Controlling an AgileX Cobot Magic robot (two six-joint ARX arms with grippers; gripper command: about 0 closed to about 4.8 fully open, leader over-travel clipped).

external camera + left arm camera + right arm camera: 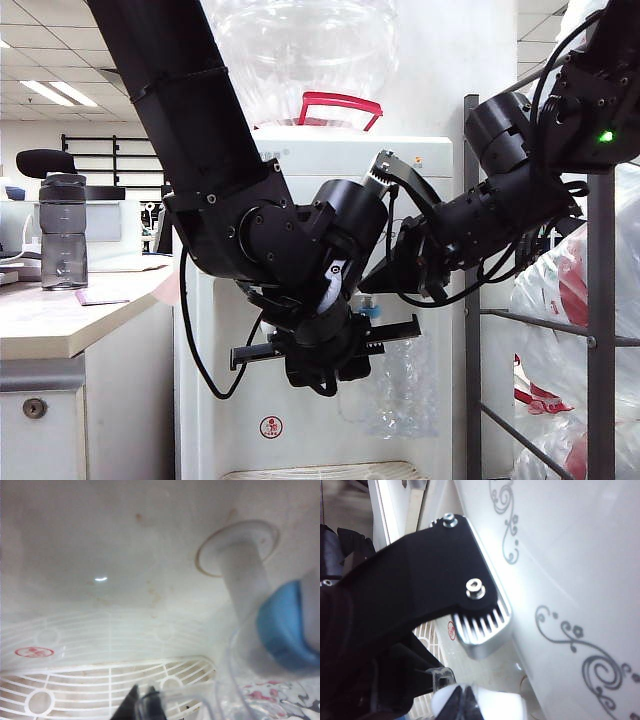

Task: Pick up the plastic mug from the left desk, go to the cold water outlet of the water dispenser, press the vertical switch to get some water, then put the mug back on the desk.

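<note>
1. Exterior view: my left gripper (pixel 322 352) is hanging in front of the water dispenser (pixel 420 175), pinching the plastic mug (pixel 400 385) by its handle; my right gripper (pixel 385 172) is reaching toward the dispenser's upper front. The left desk (pixel 60 320) is standing beside the dispenser, bearing a bottle (pixel 63 232).
2. Left wrist view: the mug's rim (pixel 225 680) is sitting under the cold water outlet (pixel 285 625), above the drip grille (pixel 100 685).
3. Right wrist view: one right finger (pixel 480 615) is lying near the dispenser's scrolled panel; I cannot tell this pincer's spread.
</note>
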